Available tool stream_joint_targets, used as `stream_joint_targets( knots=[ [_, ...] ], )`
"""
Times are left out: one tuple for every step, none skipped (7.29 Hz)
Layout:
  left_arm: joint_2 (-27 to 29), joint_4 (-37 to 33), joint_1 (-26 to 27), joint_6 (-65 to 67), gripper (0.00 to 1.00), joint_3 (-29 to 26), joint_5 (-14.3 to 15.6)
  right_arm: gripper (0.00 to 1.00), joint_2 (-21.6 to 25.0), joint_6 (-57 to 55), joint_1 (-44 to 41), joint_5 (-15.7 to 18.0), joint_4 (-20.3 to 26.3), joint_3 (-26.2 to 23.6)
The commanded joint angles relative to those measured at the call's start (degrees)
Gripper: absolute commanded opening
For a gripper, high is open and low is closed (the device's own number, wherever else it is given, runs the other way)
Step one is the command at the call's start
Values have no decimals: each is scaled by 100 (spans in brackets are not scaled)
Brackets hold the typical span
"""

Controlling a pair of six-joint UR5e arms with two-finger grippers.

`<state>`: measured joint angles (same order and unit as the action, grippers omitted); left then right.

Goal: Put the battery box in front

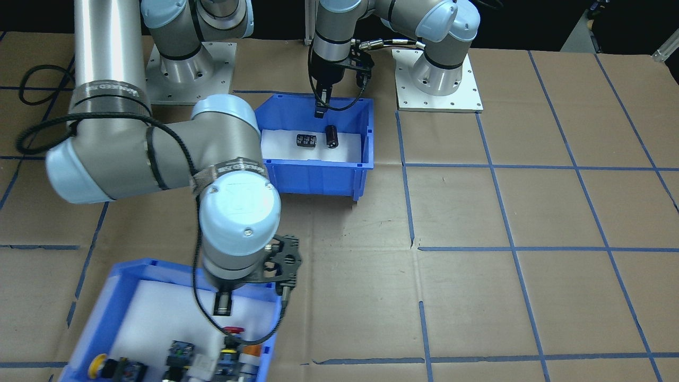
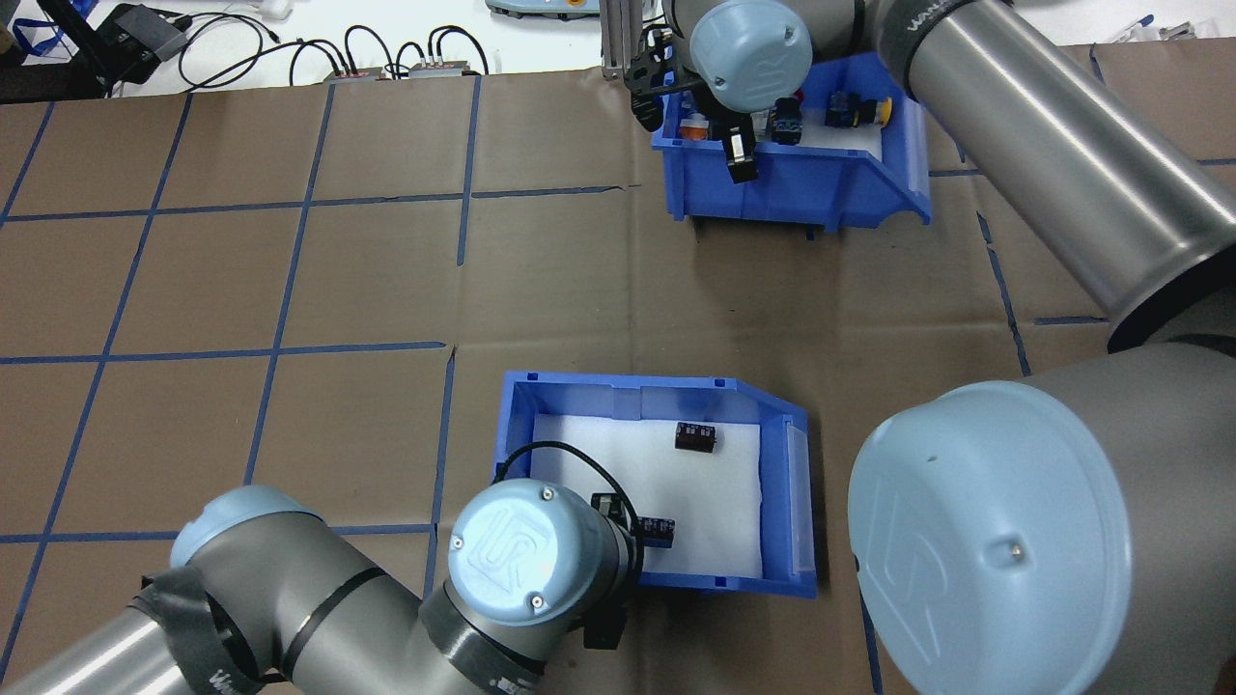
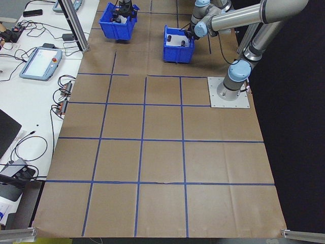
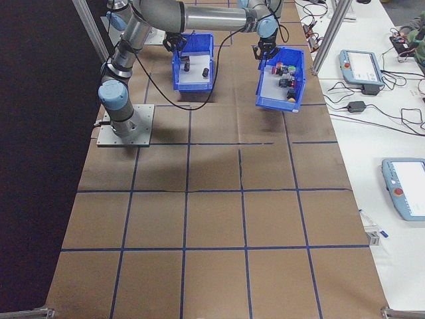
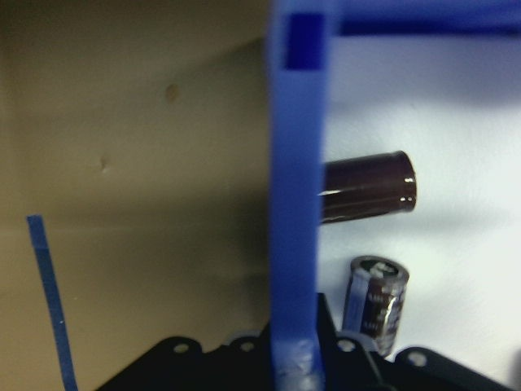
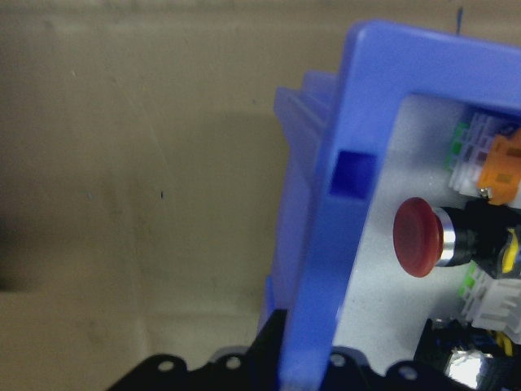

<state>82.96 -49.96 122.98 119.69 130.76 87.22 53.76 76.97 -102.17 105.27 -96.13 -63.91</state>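
**Both grippers clamping bin walls, the switch bin raised off the paper**

The battery box (image 2: 772, 502), a blue plastic bin with a sloped-cut side and a white foam liner, is sitting flat on the brown paper-covered table (image 2: 241, 290) near the robot's base, at about 6 o'clock in the overhead view. Dark cylindrical batteries with silver ends (image 1: 331, 136) are lying on the foam, one toward 12 o'clock and another toward 7 o'clock of the liner.

The left gripper (image 1: 320, 109) is pointing straight down at the box's wall nearest the robot. In the left wrist view that blue wall is running up between the jaws, with one finger inside and one outside, so the gripper is clenched on the battery box's rim.

The right gripper (image 1: 223, 303) is reaching to the far side of the table, at about 1 o'clock in the overhead view. It is gripping the wall of a second blue plastic bin (image 1: 106, 297) filled with colourful push-button switches and a red mushroom button (image 6: 419, 238). That bin is tilting, and in the exterior right view it is appearing lifted clear of the paper, casting a shadow below.

The two bins are well apart.
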Motion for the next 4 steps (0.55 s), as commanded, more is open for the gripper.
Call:
stream_joint_targets(
  knots=[
    [-166,-635,-1201,-1039,0,-278,76,3,203,937,660,249,68,-130],
    [-10,-759,-1511,-1374,0,-584,67,3,466,1447,950,188,60,-522],
    [270,-1109,-1714,-1621,0,-1179,85,3,817,1739,1214,152,-167,-1100],
    [699,-1391,-1769,-1728,0,-1916,94,3,1186,2177,1391,152,-595,-1672]
  ],
)
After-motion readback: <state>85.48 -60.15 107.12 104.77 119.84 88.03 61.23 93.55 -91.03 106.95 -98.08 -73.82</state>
